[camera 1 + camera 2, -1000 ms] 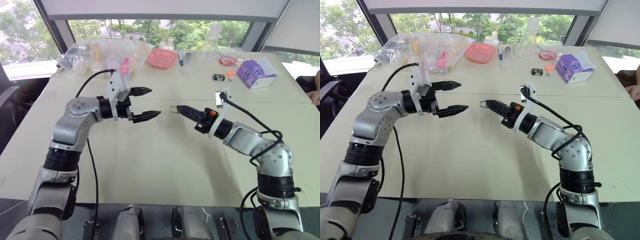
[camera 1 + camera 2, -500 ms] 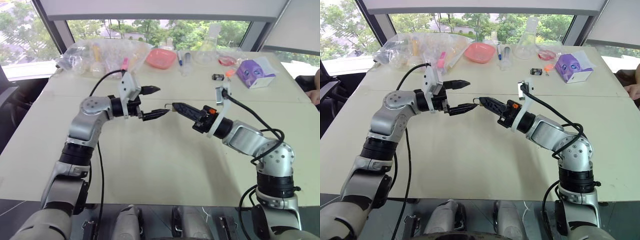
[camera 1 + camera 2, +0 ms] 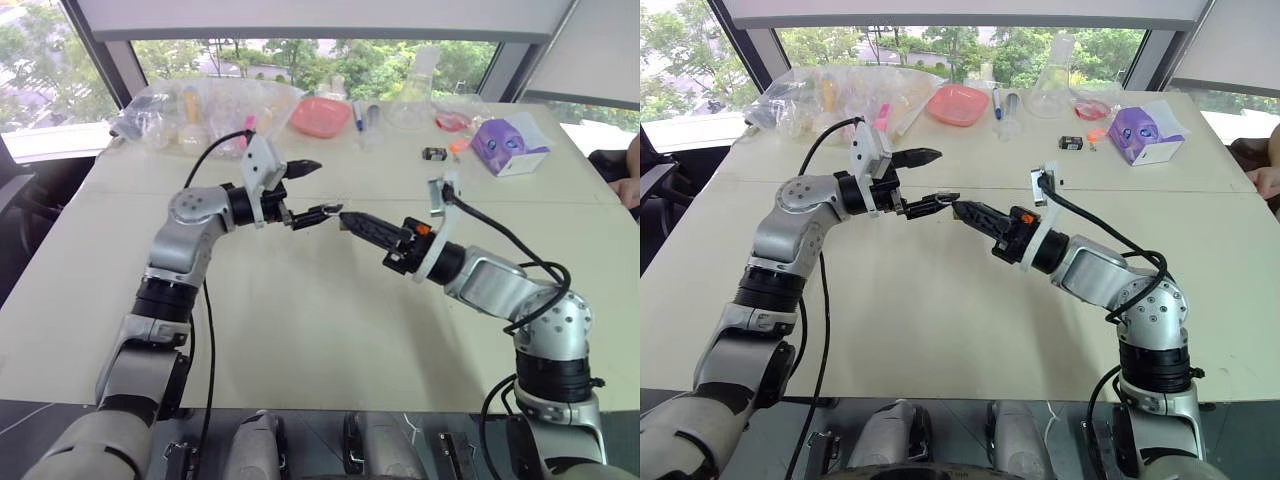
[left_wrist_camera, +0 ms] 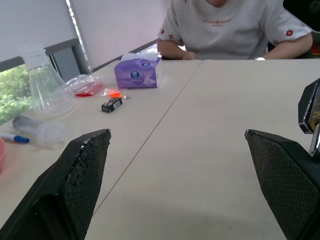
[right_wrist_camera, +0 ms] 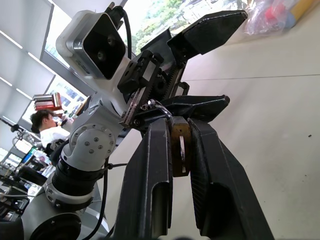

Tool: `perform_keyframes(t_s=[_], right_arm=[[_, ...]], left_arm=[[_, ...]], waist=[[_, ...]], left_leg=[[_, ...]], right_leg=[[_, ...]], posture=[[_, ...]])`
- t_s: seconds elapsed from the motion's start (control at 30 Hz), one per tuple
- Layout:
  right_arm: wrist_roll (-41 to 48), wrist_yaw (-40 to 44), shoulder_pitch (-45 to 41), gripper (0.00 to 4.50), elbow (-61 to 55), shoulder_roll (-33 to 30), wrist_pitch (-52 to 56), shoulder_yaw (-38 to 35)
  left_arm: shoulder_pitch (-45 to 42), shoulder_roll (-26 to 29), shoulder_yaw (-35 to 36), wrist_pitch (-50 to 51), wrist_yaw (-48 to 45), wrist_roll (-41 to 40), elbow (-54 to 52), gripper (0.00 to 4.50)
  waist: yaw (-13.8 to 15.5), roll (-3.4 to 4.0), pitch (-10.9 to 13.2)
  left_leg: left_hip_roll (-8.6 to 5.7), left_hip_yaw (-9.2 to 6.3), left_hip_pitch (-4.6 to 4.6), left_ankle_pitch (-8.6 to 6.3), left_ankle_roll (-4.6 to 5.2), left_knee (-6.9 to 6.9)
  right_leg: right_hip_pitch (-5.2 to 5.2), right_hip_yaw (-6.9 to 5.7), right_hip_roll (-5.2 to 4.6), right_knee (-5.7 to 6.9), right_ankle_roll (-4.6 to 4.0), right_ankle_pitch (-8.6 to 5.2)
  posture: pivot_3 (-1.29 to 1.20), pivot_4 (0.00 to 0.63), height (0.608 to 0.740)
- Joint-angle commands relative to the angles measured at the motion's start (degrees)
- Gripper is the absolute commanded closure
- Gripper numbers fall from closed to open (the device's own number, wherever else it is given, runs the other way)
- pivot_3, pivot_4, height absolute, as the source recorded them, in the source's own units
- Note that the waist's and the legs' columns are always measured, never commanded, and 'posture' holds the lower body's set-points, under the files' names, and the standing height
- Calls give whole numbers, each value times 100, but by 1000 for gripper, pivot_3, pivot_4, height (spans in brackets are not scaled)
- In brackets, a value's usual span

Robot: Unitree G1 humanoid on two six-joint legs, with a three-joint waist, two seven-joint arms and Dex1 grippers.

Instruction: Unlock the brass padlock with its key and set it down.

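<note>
Held above the pale beige worktop (image 3: 330,330), near its middle: small yellow-brass padlock with silvery shackle (image 5: 179,145), clamped between the two black fingers of the right gripper (image 3: 348,219), fingers nearly together on the brass body. Shackle end of the padlock toward the left gripper (image 3: 311,190), whose two black fingers stand wide apart, one raised toward the windows, the other lying right at the padlock's shackle end; contact not clear. Both grippers roughly level, tips meeting over the worktop, clear of its surface.

Along the far edge of the worktop, well apart from the grippers: heap of clear plastic bags with coloured contents (image 3: 200,105), shallow pink plastic dish (image 3: 322,116), clear glass conical flask (image 3: 416,98), purple and white tissue box (image 3: 511,146), small black gadget (image 3: 436,154) beside small orange bits (image 3: 459,147). Seen from the left wrist across the worktop: seated person in a pale patterned T-shirt (image 4: 235,27), arms resting on the far edge.
</note>
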Motion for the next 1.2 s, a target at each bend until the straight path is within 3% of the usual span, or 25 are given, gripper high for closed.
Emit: perform_keyframes(t_s=[0.03,0.17,0.3,0.5,0.6,0.8,1.03,1.2], right_arm=[[30,-189,-92,4500,57,17,-169,-178],[-200,-495,-79,4500,463,-34,-42,-95],[-144,-1132,-165,4500,1313,300,175,-22],[-587,-1302,-411,4500,2215,547,406,-16],[-1206,-1299,-524,3166,2451,457,492,104],[-1603,-788,-548,64,1949,236,866,142],[-2609,416,196,64,204,-1847,1044,239],[-2864,1657,1198,64,-639,-2352,176,-437]], left_arm=[[217,277,135,60,-97,0,-239,41],[626,680,175,477,-227,-116,-501,41],[1385,1254,364,1631,-429,-731,-1540,41],[1903,1414,778,2533,-70,-1367,-2536,41],[2069,1383,853,2728,210,-1441,-2748,0],[2300,1237,939,2919,605,-1633,-3057,0],[2511,1301,1075,3088,831,-1865,-3330,0],[2675,1297,1198,3136,995,-1916,-3336,0]], waist=[[-5,0,0],[-1,0,0],[-28,3,1],[2,3,2],[-5,3,2],[-6,5,2],[41,8,4],[4,8,4]], left_leg=[[0,0,0,0,0,0],[1,0,0,0,0,0],[4,-1,0,0,-1,-4],[0,-2,-1,1,-3,0],[0,-4,0,1,-2,-1],[2,-4,1,2,-3,-3],[-6,-4,-6,-5,8,-2],[0,-7,3,-6,8,-10]], right_leg=[[-1,0,0,0,0,0],[-1,0,-1,1,0,0],[-4,2,-2,0,0,0],[-1,3,-9,2,0,0],[-1,4,-7,2,0,0],[-2,4,-5,3,0,0],[0,4,-16,-15,-1,-1],[1,4,-1,-12,0,0]], posture=[[0,150,739],[0,150,739],[0,150,739],[0,150,739],[0,150,739],[0,150,739],[0,150,739],[0,150,739]])
